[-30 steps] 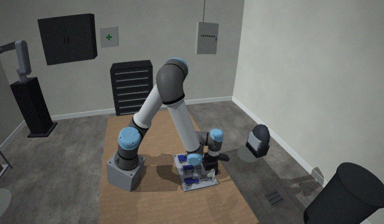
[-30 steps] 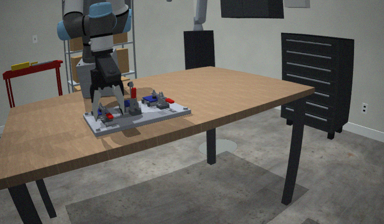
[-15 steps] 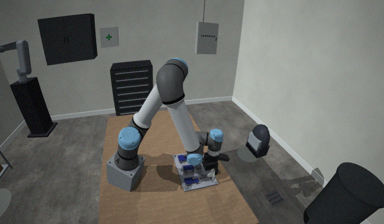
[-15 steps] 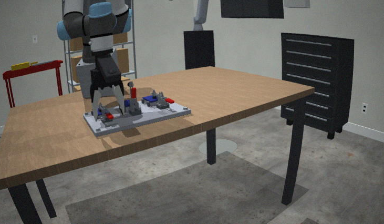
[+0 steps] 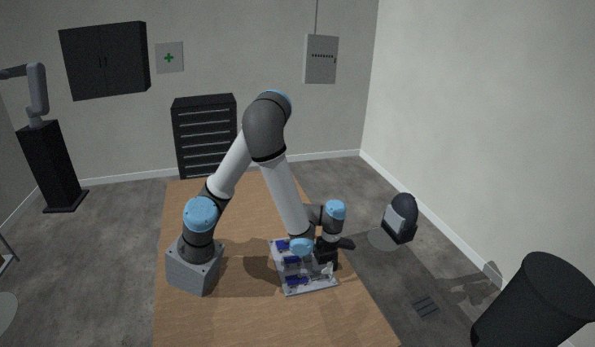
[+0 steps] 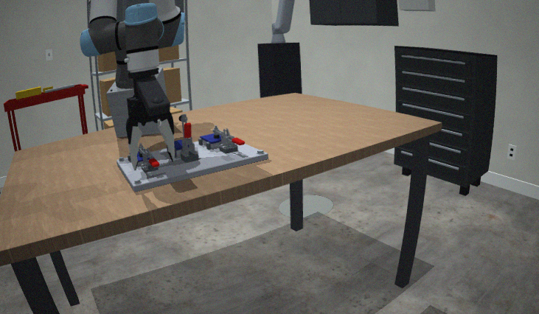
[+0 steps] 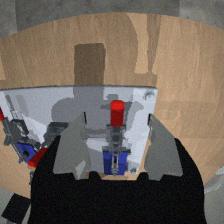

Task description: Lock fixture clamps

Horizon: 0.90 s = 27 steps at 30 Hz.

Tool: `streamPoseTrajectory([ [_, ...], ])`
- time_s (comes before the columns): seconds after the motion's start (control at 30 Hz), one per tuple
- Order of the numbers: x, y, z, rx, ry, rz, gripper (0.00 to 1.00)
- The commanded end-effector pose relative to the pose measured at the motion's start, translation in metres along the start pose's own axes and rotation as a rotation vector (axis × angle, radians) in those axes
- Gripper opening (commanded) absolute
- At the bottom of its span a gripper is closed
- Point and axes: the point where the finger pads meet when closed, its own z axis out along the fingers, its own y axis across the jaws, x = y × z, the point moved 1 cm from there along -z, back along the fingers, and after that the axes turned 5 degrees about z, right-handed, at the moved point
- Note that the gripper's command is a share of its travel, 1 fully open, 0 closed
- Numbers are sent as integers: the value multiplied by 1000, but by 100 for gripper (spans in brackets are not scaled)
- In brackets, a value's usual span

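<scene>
The grey fixture plate (image 6: 193,161) lies on the wooden table and carries three clamps with red handles; it also shows in the top view (image 5: 308,269). The left clamp's handle (image 6: 153,162) lies low. The middle clamp's handle (image 6: 187,130) stands upright. The right clamp's handle (image 6: 237,141) lies low. My gripper (image 6: 152,159) is open and hangs over the left clamp, one finger on each side of it, not touching the handle. In the wrist view that red handle (image 7: 117,112) and its blue pad (image 7: 115,160) lie between my open fingers.
The robot base (image 5: 194,265) stands on the table left of the fixture. The plate sits near the table's edge (image 5: 347,275). A black drawer cabinet (image 6: 444,113), a red cart (image 6: 45,95) and a shelf stand off the table.
</scene>
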Motion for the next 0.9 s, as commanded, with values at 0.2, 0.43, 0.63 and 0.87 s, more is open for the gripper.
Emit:
streamPoseTrajectory([
  [0.2, 0, 0, 0, 0, 1, 0, 58],
  [0.43, 0, 0, -10, 0, 1, 0, 58],
  [0.63, 0, 0, -50, 0, 1, 0, 58],
  [0.87, 0, 0, -50, 0, 1, 0, 58],
])
